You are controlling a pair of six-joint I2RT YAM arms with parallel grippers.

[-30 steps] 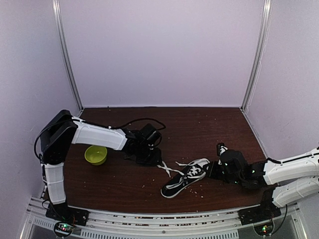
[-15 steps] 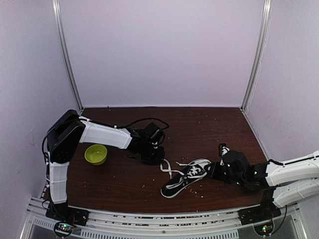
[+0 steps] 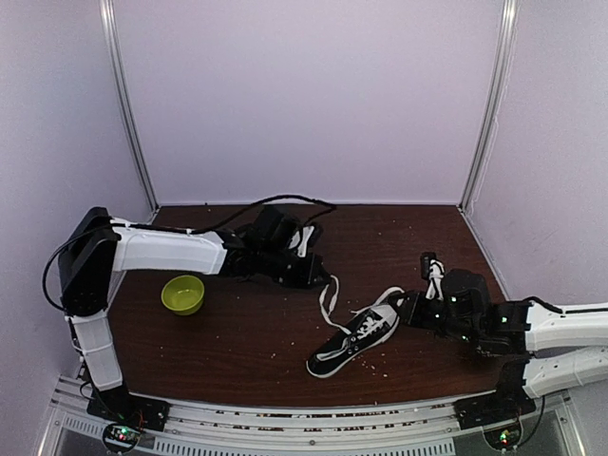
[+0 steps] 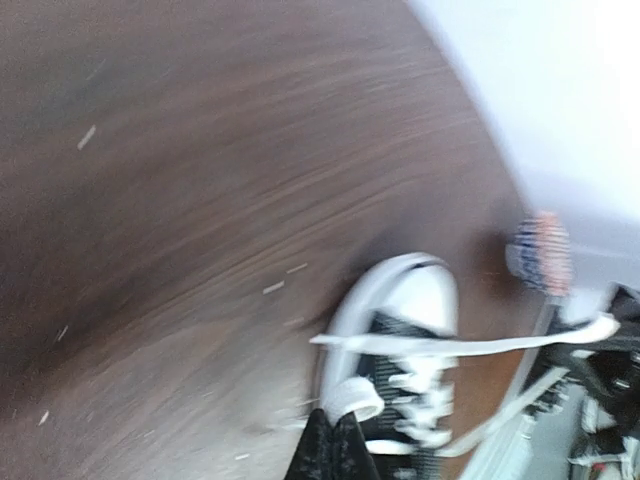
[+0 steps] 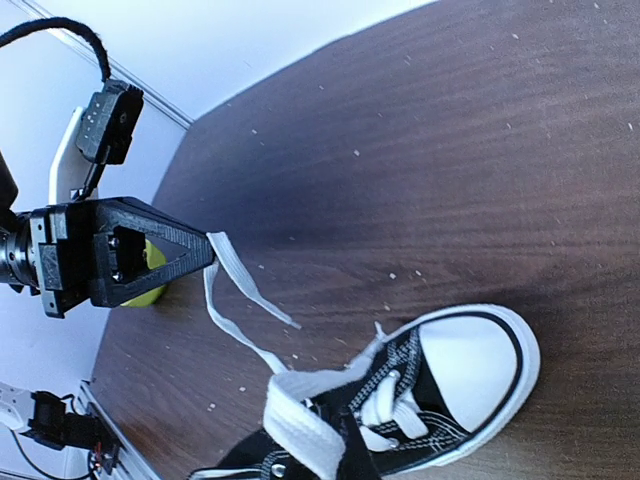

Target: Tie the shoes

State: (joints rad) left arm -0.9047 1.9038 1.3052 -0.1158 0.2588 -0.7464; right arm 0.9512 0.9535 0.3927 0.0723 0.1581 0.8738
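The black sneaker (image 3: 353, 340) with its white toe cap lies on the brown table (image 3: 237, 342), toe pointing toward the back right. My left gripper (image 3: 321, 274) hovers behind and left of it, shut on one white lace (image 3: 329, 302) that runs down to the shoe. The left wrist view is blurred; there its fingertips (image 4: 335, 440) pinch a fold of lace (image 4: 356, 398) above the shoe (image 4: 410, 330). My right gripper (image 3: 405, 306) sits at the toe, shut on the other lace (image 5: 312, 425) over the shoe (image 5: 470, 370). The left gripper (image 5: 205, 250) shows there too.
A lime green bowl (image 3: 182, 294) stands on the left side of the table, beside the left arm's forearm. Purple walls close in the back and both sides. Small pale crumbs are scattered over the wood near the shoe.
The left gripper shut on a lace lying on the table and lifted back and right, pulling it up off the wood. The right gripper rose slightly with its lace; the shoe's toe stayed in place.
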